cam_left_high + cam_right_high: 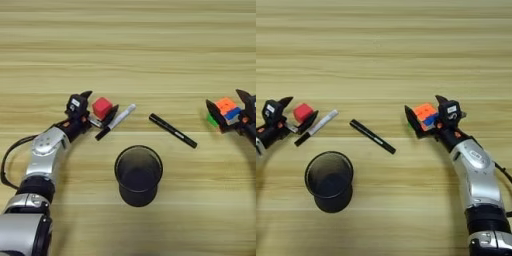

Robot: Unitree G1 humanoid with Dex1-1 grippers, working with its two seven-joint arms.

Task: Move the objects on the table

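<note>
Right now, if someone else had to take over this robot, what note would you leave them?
Left claw: fingers either side of the small red cube, on the table; not gripping.
Right claw: fingers around the puzzle cube.
White marker lies beside the red cube; black marker lies mid-table; mesh cup stands upright nearer the robot.
Done: nothing visibly placed. Left: markers and cup untouched.

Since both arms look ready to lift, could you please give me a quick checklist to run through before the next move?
1. Left gripper straddles the small red cube: ok.
2. Left fingers closed on the cube: no.
3. White marker touches the left gripper's lower finger and may get dragged: not ok.
4. Right gripper brackets the puzzle cube: ok.
5. Black mesh cup upright, mouth open: ok.
6. Black marker lying apart from both grippers: ok.
</note>
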